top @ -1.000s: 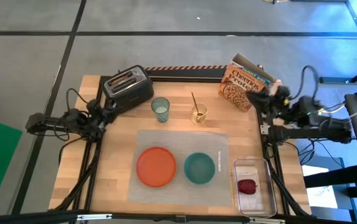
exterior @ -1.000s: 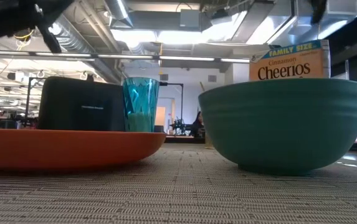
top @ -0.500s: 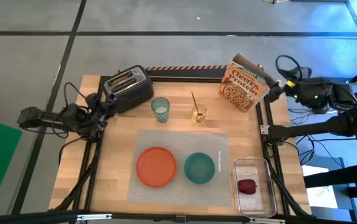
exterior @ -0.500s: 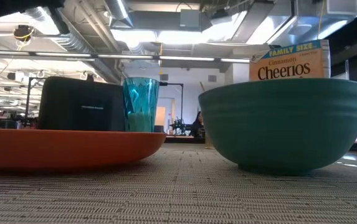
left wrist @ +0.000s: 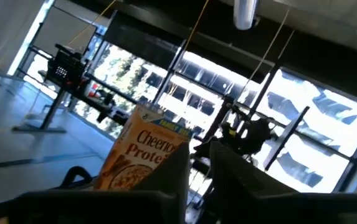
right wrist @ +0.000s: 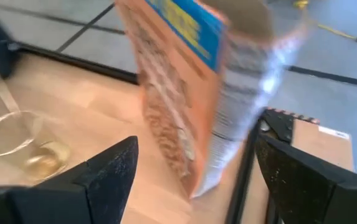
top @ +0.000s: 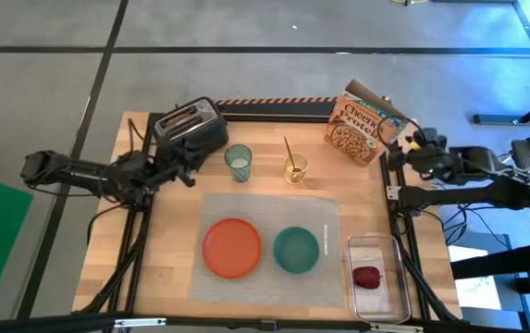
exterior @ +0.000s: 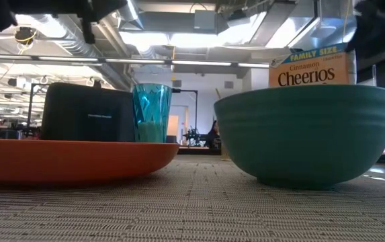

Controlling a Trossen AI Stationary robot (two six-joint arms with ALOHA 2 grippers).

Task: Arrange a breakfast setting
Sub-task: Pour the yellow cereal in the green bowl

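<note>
An orange plate [top: 232,247] and a teal bowl [top: 296,250] sit on the grey placemat [top: 269,211]. Behind the mat stand a green-tinted glass [top: 238,164] and a small clear glass holding the gold spoon [top: 289,153]. A red fruit [top: 367,277] lies in the clear tub. My left gripper [top: 193,178] hovers by the black toaster's [top: 191,129] near right corner, its fingers [left wrist: 172,180] a narrow gap apart and holding nothing. My right gripper [top: 401,141] is open just right of the Cheerios box [right wrist: 190,93], which stands ahead between its spread fingers, untouched.
The clear tub [top: 375,277] sits at the near right corner, off the mat. The cereal box [top: 362,125] stands tilted at the far right, close to the table's edge. Bare wood lies left of the placemat [top: 158,250].
My left gripper has reached toward the table's right, from the table's left edge along the toaster's near side toward the green glass. My right arm has lifted and come back down, with its gripper staying beside the cereal box. Nothing on the table has moved.
</note>
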